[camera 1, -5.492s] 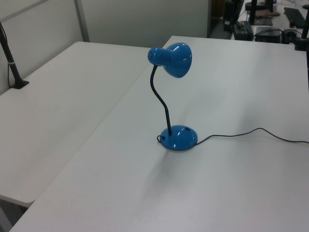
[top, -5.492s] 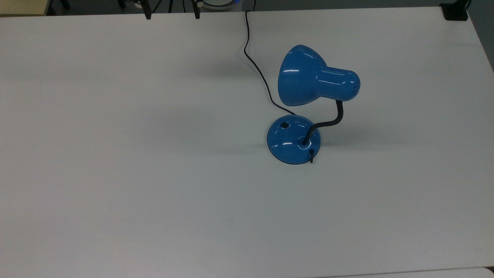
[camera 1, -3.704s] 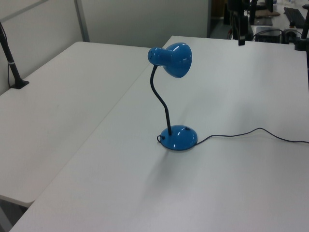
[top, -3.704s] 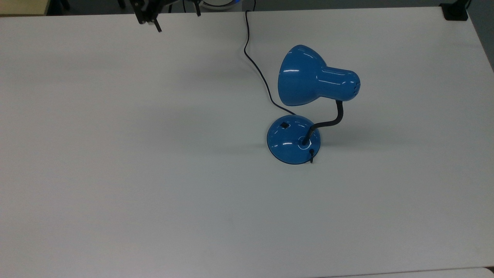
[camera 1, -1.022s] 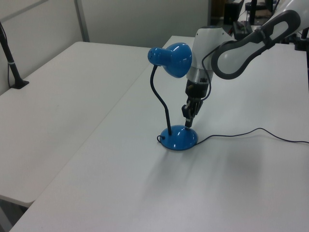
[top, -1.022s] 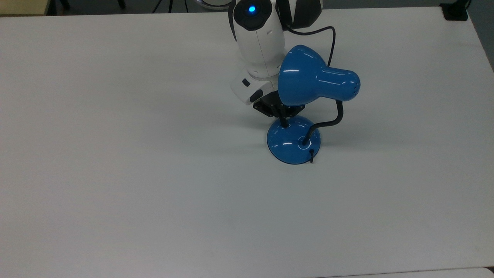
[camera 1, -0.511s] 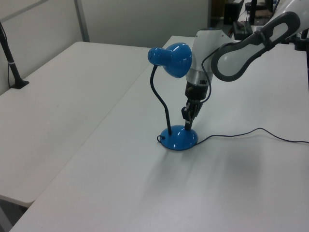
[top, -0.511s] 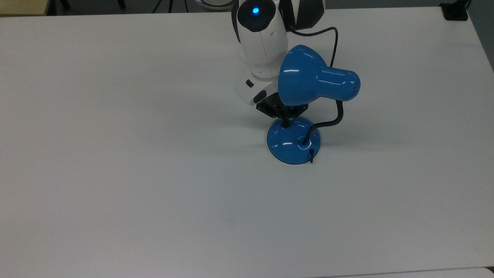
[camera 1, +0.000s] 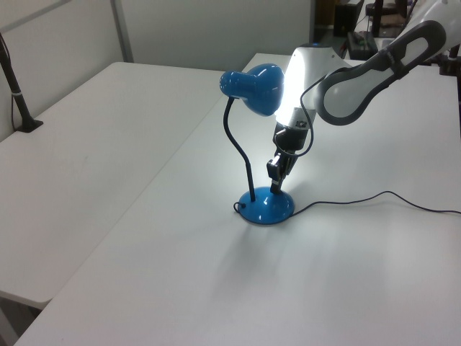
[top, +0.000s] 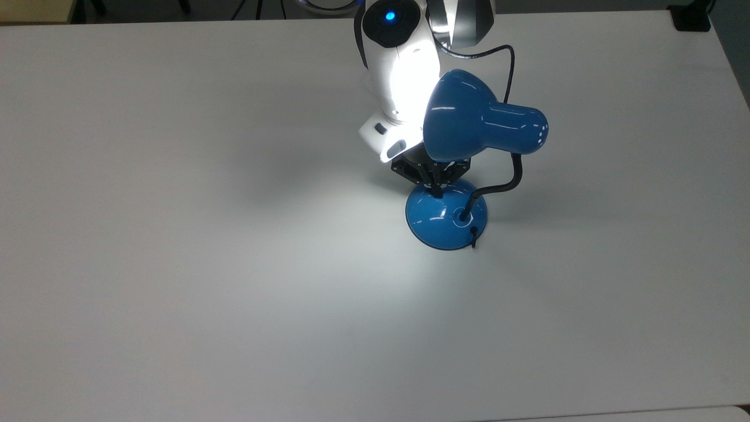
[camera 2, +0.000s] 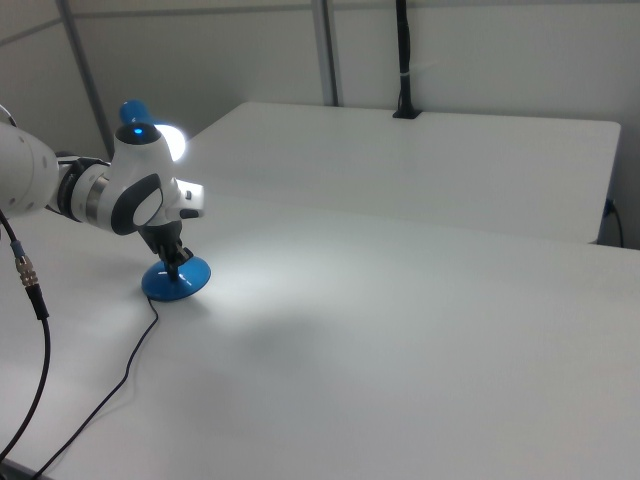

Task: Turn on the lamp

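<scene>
The blue lamp stands on the white table with its shade (top: pixel 480 126) lit, casting a bright patch on the table and on my white arm. Its black neck (top: pixel 504 184) rises from the round blue base (top: pixel 439 223). My gripper (top: pixel 436 189) is shut, fingertips pointing down and touching the base's far side where the switch sits; the switch itself is hidden under them. In the left view my gripper (camera 1: pixel 275 189) stands on the base (camera 1: pixel 263 209) below the shade (camera 1: pixel 256 86). The right view shows the gripper (camera 2: pixel 175 268) on the base (camera 2: pixel 175 283).
The lamp's black cord (camera 1: pixel 374 196) trails across the table toward the left view's right. A second white table (camera 1: pixel 86 144) adjoins on the left view's left, with a black clamped post (camera 1: pixel 18 101). A black block (top: pixel 691 17) sits at the top view's upper right corner.
The lamp has lit up; its shade now throws light on the table and my arm. My gripper shifted slightly along the base, still pressing down on it.
</scene>
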